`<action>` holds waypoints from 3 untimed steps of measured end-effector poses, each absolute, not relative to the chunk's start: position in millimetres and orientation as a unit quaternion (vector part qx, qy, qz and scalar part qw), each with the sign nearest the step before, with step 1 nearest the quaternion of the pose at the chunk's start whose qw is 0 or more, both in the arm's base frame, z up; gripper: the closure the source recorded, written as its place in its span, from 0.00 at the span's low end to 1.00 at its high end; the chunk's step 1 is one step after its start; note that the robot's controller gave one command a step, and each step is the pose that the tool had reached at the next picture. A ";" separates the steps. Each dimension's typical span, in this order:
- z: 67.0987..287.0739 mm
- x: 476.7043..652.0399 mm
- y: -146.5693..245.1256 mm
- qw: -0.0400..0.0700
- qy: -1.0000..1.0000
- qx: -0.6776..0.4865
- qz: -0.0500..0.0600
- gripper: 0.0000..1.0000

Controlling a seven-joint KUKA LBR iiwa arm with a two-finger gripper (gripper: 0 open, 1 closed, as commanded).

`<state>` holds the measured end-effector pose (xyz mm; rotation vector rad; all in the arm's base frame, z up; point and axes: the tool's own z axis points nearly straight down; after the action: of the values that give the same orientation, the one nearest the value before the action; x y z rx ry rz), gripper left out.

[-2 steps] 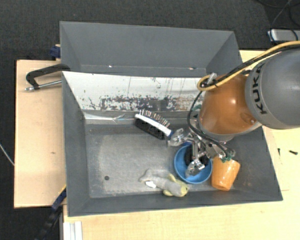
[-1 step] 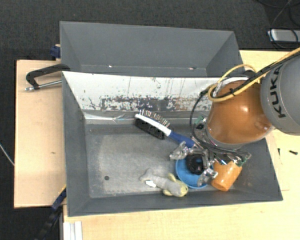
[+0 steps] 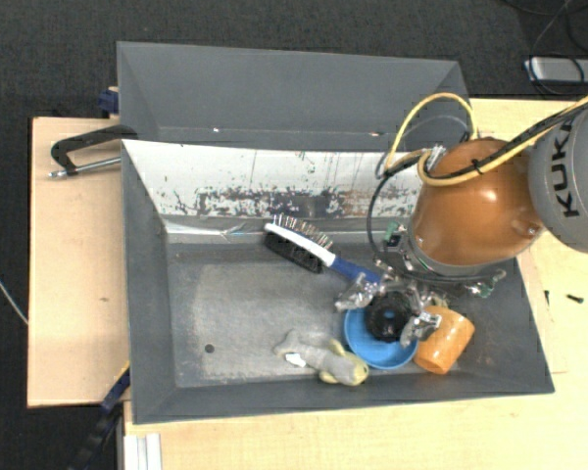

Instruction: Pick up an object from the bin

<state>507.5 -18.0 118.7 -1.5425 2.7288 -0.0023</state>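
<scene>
My gripper (image 3: 386, 318) is low in the bin's front right part, directly over a round blue dish (image 3: 365, 349) that it partly hides. An orange cylinder (image 3: 444, 342) lies tilted against the dish's right side, just right of the gripper. A brush with a white head, dark bristles and a blue handle (image 3: 302, 244) lies diagonally to the upper left, and its handle end runs under the gripper. A limp grey and yellow cloth-like thing (image 3: 323, 359) lies on the floor left of the dish.
The arm's orange dome and its cables hang over the bin's right side, near the right wall. Bare grey floor stretches across the left half of the bin.
</scene>
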 end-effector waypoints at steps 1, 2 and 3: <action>73.4 499.2 3.9 0.000 0.722 -0.692 -0.001 0.00; 74.4 499.8 4.2 0.000 0.724 -0.690 0.000 0.00; 79.3 504.9 7.1 0.007 0.722 -0.692 -0.004 1.00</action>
<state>504.9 7.1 79.3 -2.1631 2.2578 -0.0128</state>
